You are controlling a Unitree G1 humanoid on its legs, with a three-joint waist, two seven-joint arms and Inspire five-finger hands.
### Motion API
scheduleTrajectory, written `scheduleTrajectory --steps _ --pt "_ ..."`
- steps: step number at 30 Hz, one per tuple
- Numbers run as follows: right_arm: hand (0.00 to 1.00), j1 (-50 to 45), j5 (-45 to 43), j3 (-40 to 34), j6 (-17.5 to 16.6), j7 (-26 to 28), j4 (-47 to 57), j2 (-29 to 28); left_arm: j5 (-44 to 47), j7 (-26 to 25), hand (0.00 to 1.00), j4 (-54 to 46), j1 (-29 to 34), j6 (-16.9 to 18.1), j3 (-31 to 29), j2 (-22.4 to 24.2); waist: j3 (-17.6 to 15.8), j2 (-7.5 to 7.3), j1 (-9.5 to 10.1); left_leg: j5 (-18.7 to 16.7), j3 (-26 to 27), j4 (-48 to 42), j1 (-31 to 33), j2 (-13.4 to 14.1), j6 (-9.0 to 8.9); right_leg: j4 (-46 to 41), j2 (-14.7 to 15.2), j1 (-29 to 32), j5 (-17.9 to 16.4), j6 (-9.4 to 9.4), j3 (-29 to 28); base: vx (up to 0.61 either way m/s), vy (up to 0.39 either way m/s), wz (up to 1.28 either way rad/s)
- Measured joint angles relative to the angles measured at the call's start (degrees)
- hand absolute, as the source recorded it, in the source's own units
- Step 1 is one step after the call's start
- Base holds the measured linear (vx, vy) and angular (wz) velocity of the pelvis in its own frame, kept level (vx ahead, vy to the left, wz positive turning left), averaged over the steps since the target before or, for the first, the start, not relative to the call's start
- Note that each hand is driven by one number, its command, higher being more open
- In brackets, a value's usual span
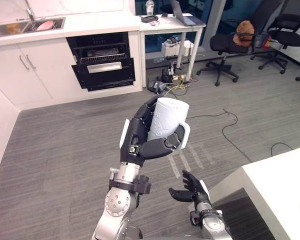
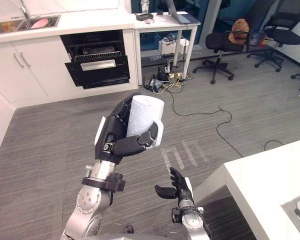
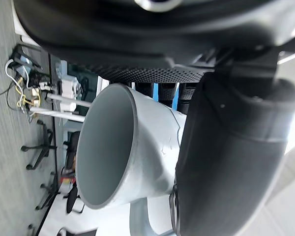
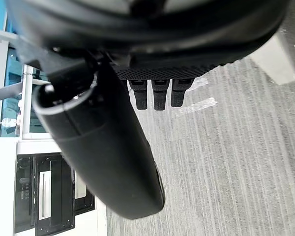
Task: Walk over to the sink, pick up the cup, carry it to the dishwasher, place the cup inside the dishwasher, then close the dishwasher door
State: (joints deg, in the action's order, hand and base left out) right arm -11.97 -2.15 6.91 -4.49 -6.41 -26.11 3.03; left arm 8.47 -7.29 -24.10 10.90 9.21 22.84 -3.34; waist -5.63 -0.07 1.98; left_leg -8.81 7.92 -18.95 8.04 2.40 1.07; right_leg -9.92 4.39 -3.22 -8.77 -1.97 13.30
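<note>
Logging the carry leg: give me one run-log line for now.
phase: carry | left hand: shut on white cup | right hand: open, empty | dishwasher: open, ahead

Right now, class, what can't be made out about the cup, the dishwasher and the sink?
1. The cup: in the eye views its mouth faces down, out of sight, and part of its side lies under the fingers.
2. The dishwasher: in the left eye view, what lies inside is too dark and small to tell.
3. The sink: in the left eye view its left part is cut off by the edge, and its contents are too small to name.
</note>
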Motion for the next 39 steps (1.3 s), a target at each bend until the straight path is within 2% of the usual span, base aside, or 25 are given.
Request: scheduleTrajectory --steps 4,10,12,14,15,16,17,19,21,22,25,28,35,36,39 --pt "0.9 0.3 0.0 -1.2 0.0 -0.3 -1.4 -0.8 0.6 -0.1 0.3 0.0 0.0 0.0 0.0 -0.2 0.1 -0.34 0.22 5.1 0.5 9.6 -3.2 -3.1 0.88 0.8 2.0 0.1 0.1 -0.07 -0.3 0.0 0.049 0.34" --pt "0.9 1.1 0.1 -1.5 0.0 -0.3 -3.1 -1.2 0.6 0.1 0.3 0.0 0.5 0.0 -0.1 -0.7 0.0 -0.87 0.23 4.8 6.2 13.3 -5.2 -2.7 1.57 1.0 2.8 1.0 0.8 -1.24 -2.9 0.0 0.016 -0.21" --pt "0.9 2.2 0.3 -1.5 0.0 -0.3 -3.8 -1.2 0.6 0.2 0.3 0.0 0.7 0.0 -0.5 -0.6 -0.1 -0.93 -0.05 4.7 7.0 14.4 -5.8 -2.8 1.78 -2.1 3.1 3.0 0.8 -1.29 -4.1 0.05 0.071 -0.34" --pt "0.9 2.2 1.4 -1.7 0.1 -0.2 -4.4 -1.2 0.5 0.8 0.3 0.1 1.1 -0.1 -0.4 -0.7 -0.1 -0.86 -0.71 6.1 6.4 17.2 -8.6 -2.9 1.9 -11.5 3.1 6.5 0.8 -1.29 -6.0 0.08 0.089 0.03" --pt "0.9 2.2 1.7 -1.8 0.1 -0.2 -4.5 -1.2 0.5 0.9 0.3 0.1 1.2 -0.1 -0.5 -0.7 -0.3 -0.84 -0.97 6.6 5.9 18.0 -9.8 -3.0 2.61 -14.7 3.1 7.3 0.8 -1.24 -6.9 0.13 0.06 0.34" --pt "0.9 1.8 1.8 -2.0 0.1 -0.1 -4.6 -1.1 0.5 0.9 0.3 0.3 1.1 -0.1 -0.4 -1.1 -0.3 -0.76 -1.89 6.6 4.1 18.1 -10.8 -3.2 2.66 -18.5 2.2 9.3 -1.3 -0.55 -9.6 0.11 0.025 0.7" --pt "0.9 1.4 2.1 -1.8 0.1 -0.1 -4.6 -1.1 0.5 0.9 0.3 0.7 0.6 -0.1 -0.2 -1.4 -0.3 -0.67 -2.52 5.8 1.9 17.3 -10.3 -3.3 2.27 -18.0 0.6 10.3 -3.2 -0.1 -14.3 0.13 0.004 0.86" --pt "0.9 1.0 2.4 -1.6 0.1 0.0 -4.6 -1.1 0.6 0.9 0.3 1.7 -0.3 0.1 0.1 -1.4 -0.2 -0.83 -2.82 5.5 -1.4 16.3 -9.0 -3.6 1.96 -15.8 -1.7 12.2 -4.1 -0.73 -19.2 0.11 -0.024 0.94" --pt "0.9 0.3 2.4 -0.8 0.1 0.0 -4.4 -1.1 0.6 0.5 0.3 2.6 -0.3 0.1 0.0 -1.6 0.0 -1.83 -2.54 4.8 -3.8 14.9 -8.5 -5.3 1.68 -10.5 -0.8 12.1 -2.4 -0.7 -19.8 0.16 -0.068 0.84" --pt "0.9 -0.1 2.4 0.0 0.1 0.0 -4.5 -0.9 0.6 0.1 0.3 3.0 0.1 0.2 -0.1 -1.9 0.4 -2.51 -1.69 4.0 -4.4 13.8 -8.6 -6.5 1.92 -8.8 0.4 11.5 -0.3 -2.32 -20.4 0.17 -0.094 0.59" --pt "0.9 0.2 2.5 0.2 0.2 0.3 -4.9 -0.5 0.6 0.1 0.3 4.1 1.3 0.1 0.2 -1.7 1.6 0.84 -0.93 1.5 -6.0 11.0 -7.5 -4.4 0.31 -4.7 -1.2 8.3 0.4 -1.11 -17.8 0.17 -0.096 0.37" --pt "0.9 0.5 3.4 -0.1 0.2 0.2 -4.9 0.1 0.6 0.2 0.3 4.2 1.3 0.1 0.3 -1.6 1.8 1.12 -1.15 1.3 -6.0 11.6 -8.6 -2.8 -0.15 -2.2 -2.4 5.7 1.0 -0.27 -16.1 0.16 -0.111 0.22" --pt "0.9 -0.2 3.5 -2.8 0.2 -0.4 -4.9 1.9 1.1 0.2 0.3 4.2 1.8 0.1 0.0 -1.9 2.0 0.65 -1.28 1.3 -6.0 13.3 -10.2 -2.4 -0.28 2.0 -2.8 2.9 2.7 -0.03 -16.1 0.1 -0.019 0.01" --pt "0.9 0.1 1.7 -1.9 0.1 -0.5 -9.5 0.9 1.7 0.1 0.3 4.6 5.6 0.1 -1.2 -2.4 4.2 -0.53 -2.03 5.6 -7.1 18.1 -10.1 -2.7 -0.27 7.0 -2.6 2.3 6.9 -0.32 -16.6 0.0 0.0 0.0" --pt "0.9 0.1 1.7 -1.9 0.1 -0.5 -9.5 0.9 1.7 0.1 0.3 4.6 5.6 0.1 -1.2 -2.4 4.2 -0.53 -2.05 5.6 -7.1 18.1 -10.1 -2.7 -0.27 7.0 -2.6 2.3 6.9 -0.32 -16.6 0.0 0.0 0.0"
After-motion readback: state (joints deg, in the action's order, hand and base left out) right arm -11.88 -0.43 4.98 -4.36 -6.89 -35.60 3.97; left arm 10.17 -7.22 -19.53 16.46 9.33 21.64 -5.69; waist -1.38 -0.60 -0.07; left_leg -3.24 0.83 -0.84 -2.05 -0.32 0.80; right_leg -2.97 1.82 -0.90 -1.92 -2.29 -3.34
